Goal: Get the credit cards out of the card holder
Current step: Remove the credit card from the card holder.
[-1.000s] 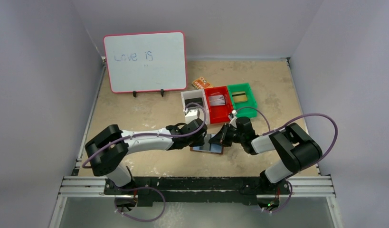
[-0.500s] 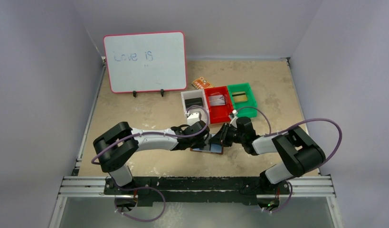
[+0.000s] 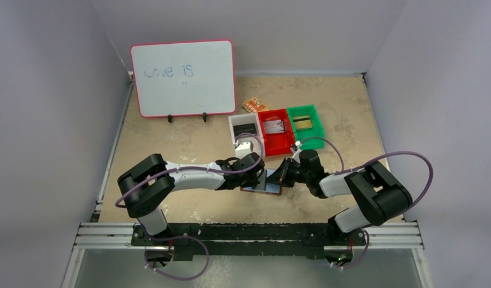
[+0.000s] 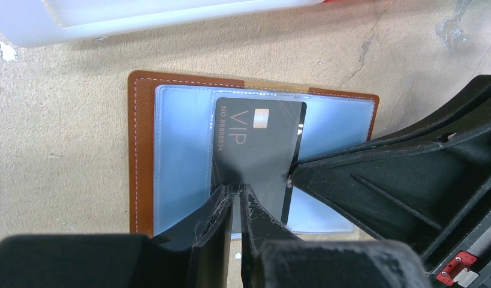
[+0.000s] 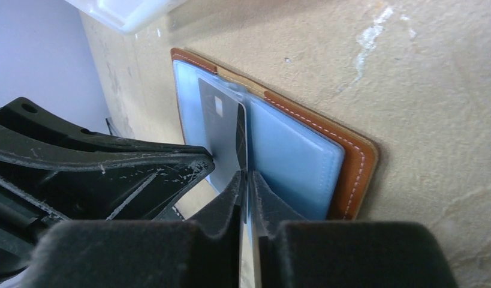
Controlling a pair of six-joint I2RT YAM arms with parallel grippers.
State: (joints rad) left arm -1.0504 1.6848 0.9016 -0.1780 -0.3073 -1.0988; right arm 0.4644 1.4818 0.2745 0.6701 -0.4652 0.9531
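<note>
The card holder lies open on the table, brown with pale blue clear pockets. A dark credit card marked VIP sits in its middle pocket, standing partly up in the right wrist view. My left gripper is shut on a thin pale leaf at the card's near edge, apparently a pocket of the card holder. My right gripper comes from the other side and is shut on the card's dark edge. Both grippers meet over the holder, left and right. Other cards lie in the bins.
A white bin, a red bin and a green bin stand in a row just behind the holder. An orange packet lies behind them. A whiteboard stands at the back left.
My left gripper has moved down onto the card holder and closed. My right gripper has stayed at the holder's right side, shifting slightly, and is closed on the card's edge.
</note>
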